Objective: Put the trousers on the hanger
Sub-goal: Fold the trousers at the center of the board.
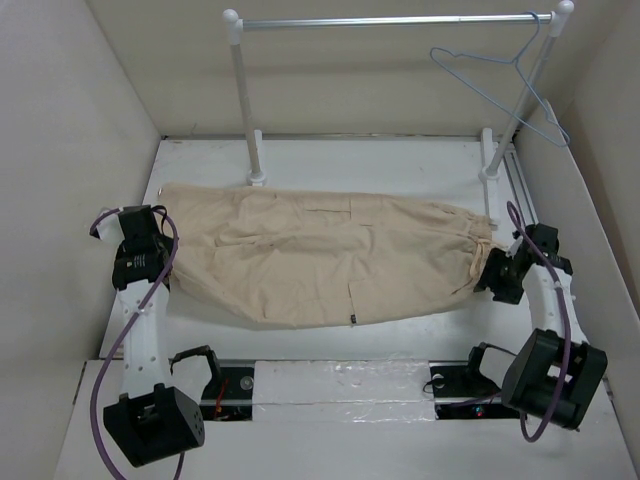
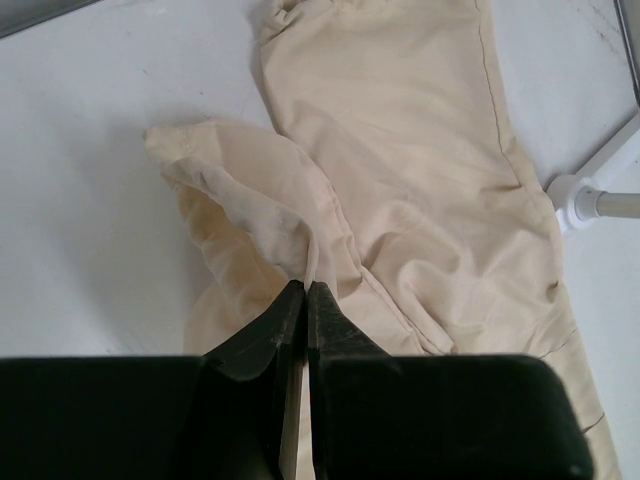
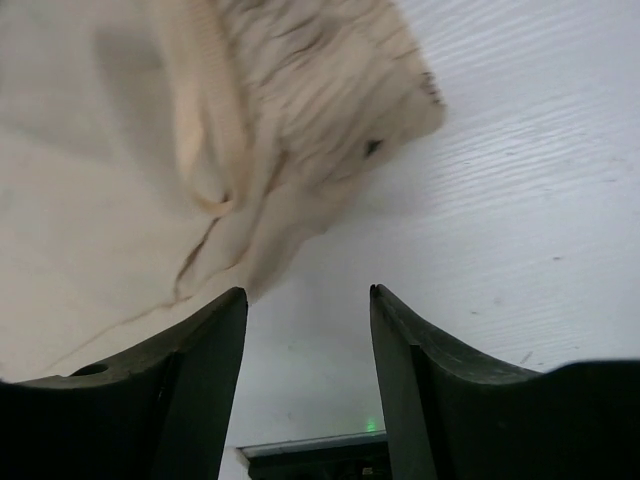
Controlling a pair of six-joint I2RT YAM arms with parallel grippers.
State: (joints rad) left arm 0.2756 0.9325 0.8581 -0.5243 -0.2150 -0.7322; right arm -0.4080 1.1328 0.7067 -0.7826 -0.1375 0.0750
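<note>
While in the left gripper (image 2: 305, 290), trousers (image 2: 420, 150) beside right gripper (image 3: 308, 295).

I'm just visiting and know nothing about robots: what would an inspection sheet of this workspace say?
Surface: white table, cloth spread across its middle.
Job's things: trousers lying flat; hanger on the rack bar, back right, bare.
Clutter: nothing seen.
Grippers: left gripper, jaws shut on a trousers fold; right gripper, jaws open beside the gathered end, gripping nothing.
Cables: purple cables loop along both arms.
Surroundings: plain beige walls on three sides.
</note>
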